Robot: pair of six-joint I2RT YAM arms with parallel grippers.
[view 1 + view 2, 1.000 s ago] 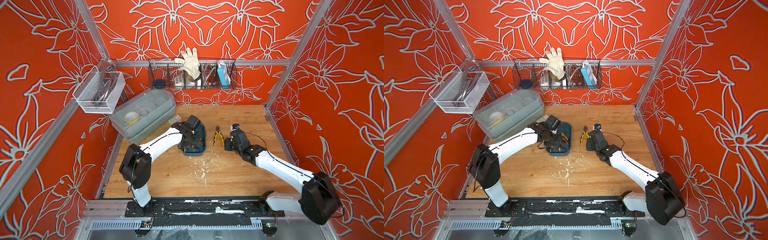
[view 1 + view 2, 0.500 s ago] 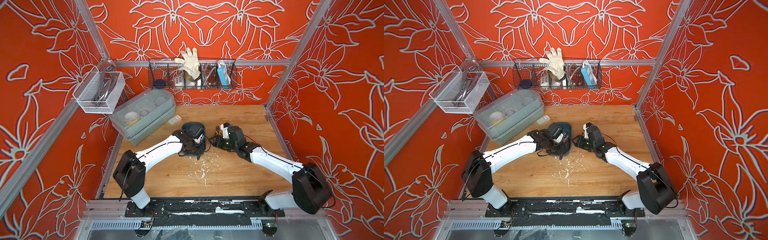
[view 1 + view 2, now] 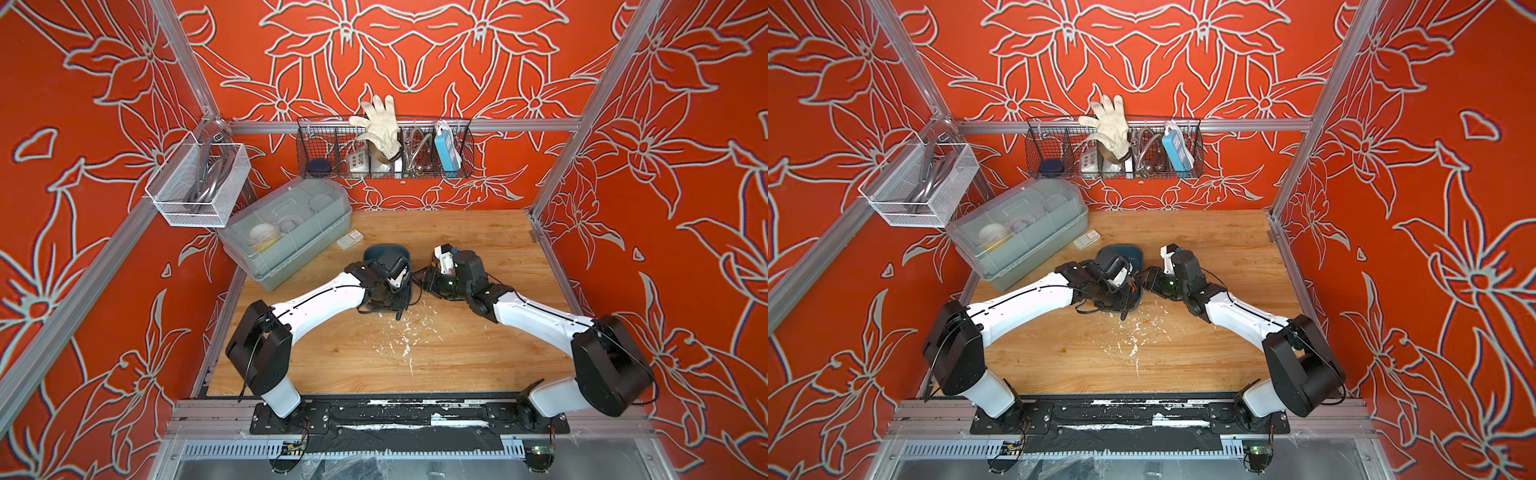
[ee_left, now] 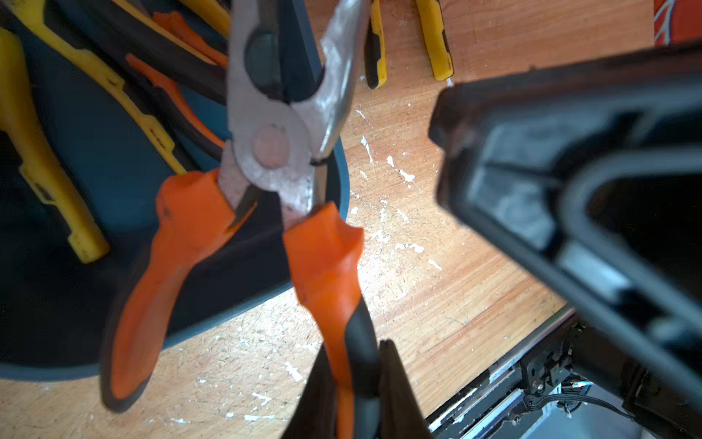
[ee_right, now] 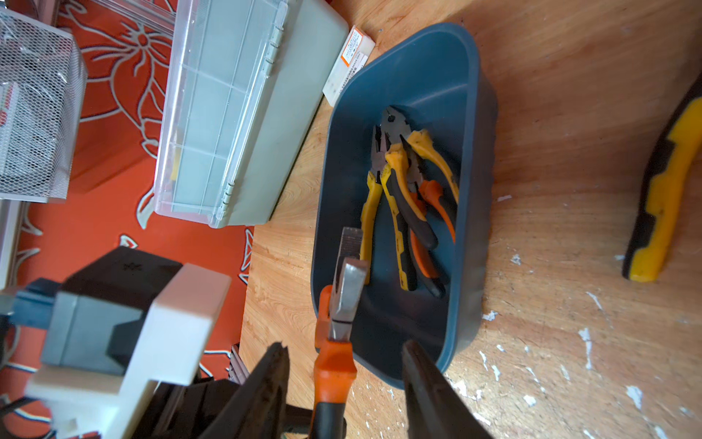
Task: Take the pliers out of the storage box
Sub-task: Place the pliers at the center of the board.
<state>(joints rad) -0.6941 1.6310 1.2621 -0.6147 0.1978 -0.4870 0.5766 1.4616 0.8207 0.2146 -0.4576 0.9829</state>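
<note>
Orange-handled pliers [image 4: 273, 152] up out of the storage box [image 5: 471, 114], right arm arriving

A second ago the left pincer [image 4: 357, 380] was already up over the box and the right pincer [image 5: 343, 347] sat by the yellow pliers [image 5: 657, 213] on the counter [image 3: 457, 353]. Now the left one, pressed tight on one orange handle, holds that pair in the air over the box's 6 o'clock end. The right has swung to the box's 3 o'clock side, jaws spread either side of an orange handle, not touching. A hand-over looks likely; other pliers [image 5: 402, 197] remain in the box.
</note>
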